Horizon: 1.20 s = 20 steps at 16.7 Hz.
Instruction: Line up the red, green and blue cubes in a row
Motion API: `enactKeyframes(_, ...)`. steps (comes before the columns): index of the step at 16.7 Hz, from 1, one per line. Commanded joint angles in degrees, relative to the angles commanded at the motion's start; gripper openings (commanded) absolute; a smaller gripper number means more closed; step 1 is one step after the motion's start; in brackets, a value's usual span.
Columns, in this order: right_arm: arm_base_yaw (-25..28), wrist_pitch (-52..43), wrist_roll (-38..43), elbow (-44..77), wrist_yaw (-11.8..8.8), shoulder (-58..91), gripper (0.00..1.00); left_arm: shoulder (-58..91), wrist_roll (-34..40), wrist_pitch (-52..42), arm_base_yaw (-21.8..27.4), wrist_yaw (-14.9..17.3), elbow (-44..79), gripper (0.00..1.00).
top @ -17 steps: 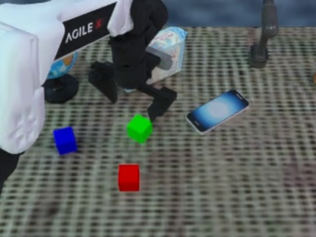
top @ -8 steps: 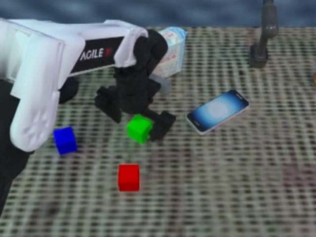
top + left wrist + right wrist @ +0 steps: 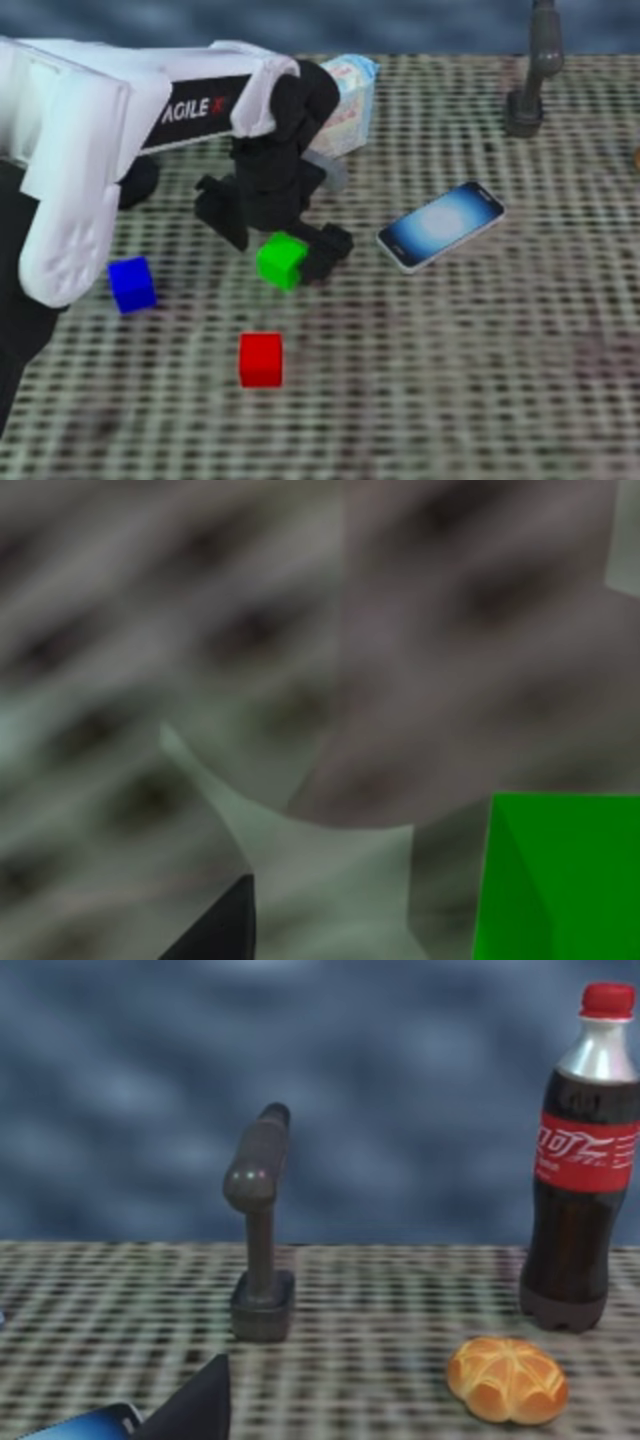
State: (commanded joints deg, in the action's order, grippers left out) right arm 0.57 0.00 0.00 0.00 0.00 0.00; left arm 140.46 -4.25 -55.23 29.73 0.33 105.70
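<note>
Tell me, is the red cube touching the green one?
No, the red cube sits apart from the green cube, with bare table between them.

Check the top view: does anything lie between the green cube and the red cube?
No. In the top view only bare woven table shows between the green cube and the red cube; the left gripper straddles the green one.

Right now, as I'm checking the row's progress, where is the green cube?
In the top view the green cube sits left of centre on the table, between the left gripper's open fingers, with the blue cube to its left and the red cube nearer the camera.
</note>
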Motion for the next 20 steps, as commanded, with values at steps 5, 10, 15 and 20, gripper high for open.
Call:
enactKeyframes(5,0.00,0.00,0.00,0.00,0.00,0.00,1.00,0.00,0.00,0.00,0.00,0.00,0.00,0.32)
enactKeyframes(10,0.00,0.00,0.00,0.00,0.00,0.00,1.00,0.00,0.00,0.00,0.00,0.00,0.00,0.00)
enactKeyframes(15,0.00,0.00,0.00,0.00,0.00,0.00,1.00,0.00,0.00,0.00,0.00,0.00,0.00,0.00)
enactKeyframes(20,0.00,0.00,0.00,0.00,0.00,0.00,1.00,-1.04,0.01,-1.22,-0.15,0.04,0.99,0.00)
